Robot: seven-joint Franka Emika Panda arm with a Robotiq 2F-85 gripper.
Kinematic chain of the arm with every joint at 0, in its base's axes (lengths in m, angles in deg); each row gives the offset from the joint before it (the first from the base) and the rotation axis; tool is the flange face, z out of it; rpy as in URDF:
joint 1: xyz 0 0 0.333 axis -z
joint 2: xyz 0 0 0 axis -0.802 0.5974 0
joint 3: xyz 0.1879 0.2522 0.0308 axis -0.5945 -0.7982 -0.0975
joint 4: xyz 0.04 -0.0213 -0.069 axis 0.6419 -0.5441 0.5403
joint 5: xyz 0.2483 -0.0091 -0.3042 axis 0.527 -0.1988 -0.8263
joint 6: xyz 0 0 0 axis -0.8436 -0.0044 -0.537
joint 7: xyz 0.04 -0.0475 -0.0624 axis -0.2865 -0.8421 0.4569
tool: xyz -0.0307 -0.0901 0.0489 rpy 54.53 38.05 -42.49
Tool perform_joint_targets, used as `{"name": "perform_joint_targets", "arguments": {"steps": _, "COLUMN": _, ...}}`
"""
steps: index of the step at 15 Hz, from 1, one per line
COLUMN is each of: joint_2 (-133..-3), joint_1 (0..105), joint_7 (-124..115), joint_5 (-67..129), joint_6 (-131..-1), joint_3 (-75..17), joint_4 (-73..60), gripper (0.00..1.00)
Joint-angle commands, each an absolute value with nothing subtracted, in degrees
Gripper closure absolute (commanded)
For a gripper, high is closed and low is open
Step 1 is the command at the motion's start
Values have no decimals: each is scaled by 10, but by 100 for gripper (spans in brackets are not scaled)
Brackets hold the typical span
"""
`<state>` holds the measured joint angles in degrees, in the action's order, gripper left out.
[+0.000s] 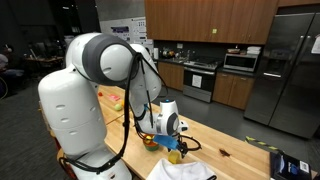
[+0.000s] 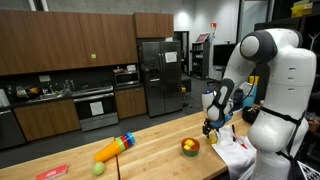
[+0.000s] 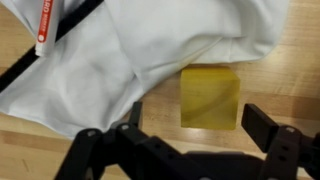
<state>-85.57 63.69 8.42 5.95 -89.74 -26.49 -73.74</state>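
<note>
A wooden table is running through a dim kitchen of dark cabinets, a steel fridge standing behind it, as I am driving the arm from afar. The gripper is hanging low over the table's end nearest the robot's base. Its fingers are standing wide open, gripping nothing.

In the wrist view a yellow block is lying flat on the wood, in line with the gap between the fingers. Its far edge is touching the hem of a crumpled white cloth, and bare wood is showing along its other three sides. A marker is resting on the cloth, well apart from the block.

This view is showing the block and marker most plainly; from outside they are small but still in sight. In both exterior views a bowl of yellow blocks is sitting just beside the gripper, with the cloth bunching between it and the robot, close to the table's edge. In an exterior view open wood is stretching from the bowl to a long toy and a green ball near the far end.
</note>
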Motion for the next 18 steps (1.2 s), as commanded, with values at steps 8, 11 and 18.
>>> {"name": "perform_joint_targets", "arguments": {"steps": 8, "joint_2": -816, "joint_1": 631, "joint_7": 169, "joint_5": -5, "joint_6": -935, "joint_3": -241, "joint_4": -730, "gripper": 0}}
{"name": "perform_joint_targets", "arguments": {"steps": 11, "joint_2": -808, "joint_1": 626, "joint_7": 170, "joint_5": -9, "joint_6": -939, "joint_3": -230, "joint_4": -727, "gripper": 25}}
{"name": "perform_joint_targets", "arguments": {"steps": 18, "joint_2": -807, "joint_1": 613, "joint_7": 144, "joint_5": 31, "joint_6": -937, "joint_3": -225, "joint_4": -733, "gripper": 66}}
